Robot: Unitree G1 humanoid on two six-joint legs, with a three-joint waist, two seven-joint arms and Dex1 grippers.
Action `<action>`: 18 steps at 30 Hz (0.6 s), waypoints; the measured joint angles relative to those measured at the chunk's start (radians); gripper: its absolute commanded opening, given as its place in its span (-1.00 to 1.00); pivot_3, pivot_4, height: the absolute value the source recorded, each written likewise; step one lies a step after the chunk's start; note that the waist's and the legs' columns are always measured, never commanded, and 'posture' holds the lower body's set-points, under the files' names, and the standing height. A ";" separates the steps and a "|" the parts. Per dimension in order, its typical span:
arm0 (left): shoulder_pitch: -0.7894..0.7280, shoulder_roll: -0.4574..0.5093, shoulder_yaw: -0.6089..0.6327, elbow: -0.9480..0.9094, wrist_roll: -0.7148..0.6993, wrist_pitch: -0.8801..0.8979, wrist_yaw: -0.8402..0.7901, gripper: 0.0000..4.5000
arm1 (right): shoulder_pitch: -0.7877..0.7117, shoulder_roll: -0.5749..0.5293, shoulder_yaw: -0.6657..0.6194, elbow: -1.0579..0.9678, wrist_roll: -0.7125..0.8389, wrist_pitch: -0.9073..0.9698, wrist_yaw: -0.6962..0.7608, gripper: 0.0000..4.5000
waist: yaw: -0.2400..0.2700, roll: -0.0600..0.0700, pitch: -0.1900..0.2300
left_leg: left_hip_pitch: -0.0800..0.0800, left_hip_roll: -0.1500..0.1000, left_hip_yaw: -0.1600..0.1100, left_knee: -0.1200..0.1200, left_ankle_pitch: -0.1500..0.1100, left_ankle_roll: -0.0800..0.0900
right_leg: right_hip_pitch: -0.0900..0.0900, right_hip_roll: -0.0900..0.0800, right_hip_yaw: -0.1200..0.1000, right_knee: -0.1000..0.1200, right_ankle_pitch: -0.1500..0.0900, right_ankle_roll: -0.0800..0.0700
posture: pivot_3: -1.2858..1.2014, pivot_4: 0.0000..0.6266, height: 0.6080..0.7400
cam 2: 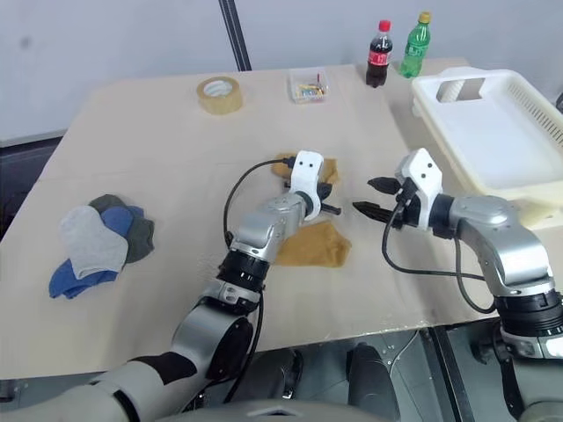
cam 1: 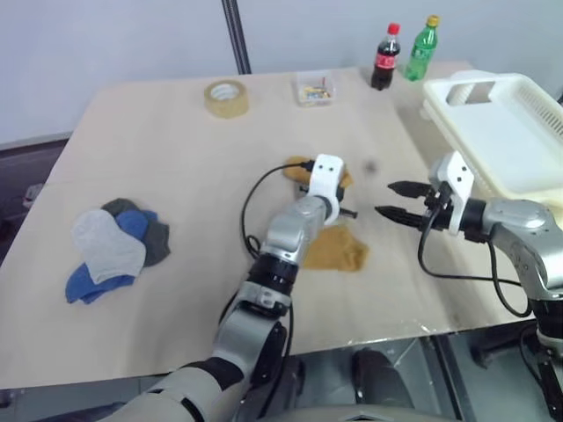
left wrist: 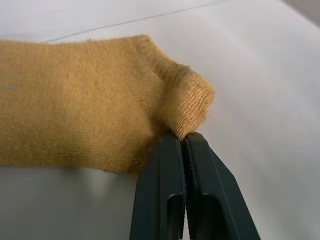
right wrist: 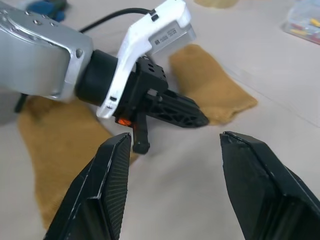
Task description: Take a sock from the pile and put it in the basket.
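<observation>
The pile (cam 1: 114, 251) of grey and blue socks lies at the table's left. Two mustard socks lie apart from it mid-table, one nearer (cam 1: 334, 251) and one farther (cam 1: 299, 169). My left gripper (cam 1: 349, 211) hovers between them, shut. Its fingertips (left wrist: 182, 136) sit at a mustard sock's cuff (left wrist: 192, 102), and a bit of cloth shows between them. My right gripper (cam 1: 387, 199) stands open just to its right, facing it, with nothing between the fingers (right wrist: 110, 165). The white slotted basket (cam 1: 545, 101) sits at the table's far right, behind the right arm.
A tape roll (cam 1: 226, 97), a small clear box (cam 1: 314, 88), a cola bottle (cam 1: 384, 57) and a green bottle (cam 1: 421, 48) stand along the table's far edge. The table's front edge runs close below both arms.
</observation>
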 measured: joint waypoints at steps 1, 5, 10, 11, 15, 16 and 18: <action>-0.001 0.000 0.006 0.004 -0.012 -0.003 0.008 -0.57 | -0.003 0.000 -0.003 0.004 -0.003 -0.001 -0.003 0.30 | 0.000 0.000 0.000 | 0.000 0.000 0.000 0.000 0.000 0.000 | 0.000 0.000 0.000 0.000 0.000 0.000 | 0.03 -0.52 1.00; -0.002 0.000 0.004 0.001 -0.029 -0.025 0.058 0.17 | -0.007 0.000 -0.021 0.018 -0.016 0.000 -0.036 0.30 | 0.000 0.000 0.000 | 0.000 0.000 0.000 0.001 0.000 0.000 | 0.000 0.000 0.001 0.000 0.000 0.000 | 0.03 -0.52 1.00; -0.001 0.003 0.051 -0.122 -0.130 0.031 0.013 0.17 | -0.034 0.029 -0.022 0.075 -0.033 0.073 -0.117 0.30 | -0.002 0.000 0.000 | -0.002 0.000 0.000 0.001 0.000 0.000 | -0.002 0.000 0.001 0.000 0.000 0.000 | 0.03 -0.52 1.00; -0.001 0.004 0.064 -0.174 -0.164 0.057 -0.006 0.17 | -0.042 0.041 -0.022 0.084 -0.032 0.097 -0.135 0.30 | -0.003 0.000 0.000 | -0.003 0.000 0.000 0.001 0.000 0.000 | -0.003 0.000 0.001 0.000 0.000 0.000 | 0.03 -0.52 1.00; -0.002 0.065 0.100 -0.367 -0.264 0.156 -0.078 0.17 | -0.089 0.097 -0.008 0.123 -0.033 0.159 -0.181 0.30 | -0.011 0.000 0.000 | -0.003 0.000 0.000 0.000 0.000 0.000 | -0.004 0.000 0.001 0.000 0.000 0.000 | 0.03 -0.52 1.00; 0.000 0.097 0.102 -0.367 -0.263 0.160 -0.086 0.17 | -0.105 0.115 -0.002 0.137 -0.038 0.159 -0.185 0.30 | -0.015 0.000 0.000 | -0.003 0.000 0.001 0.000 0.000 0.000 | -0.003 0.000 0.001 0.000 0.000 0.000 | 0.03 -0.52 1.00; 0.000 0.187 0.122 -0.318 -0.247 0.153 -0.107 0.17 | -0.149 0.170 0.011 0.206 -0.055 0.156 -0.206 0.30 | -0.029 0.001 0.000 | 0.000 0.000 0.003 0.000 0.000 0.000 | -0.002 0.001 0.003 0.002 0.000 0.000 | 0.03 -0.52 1.00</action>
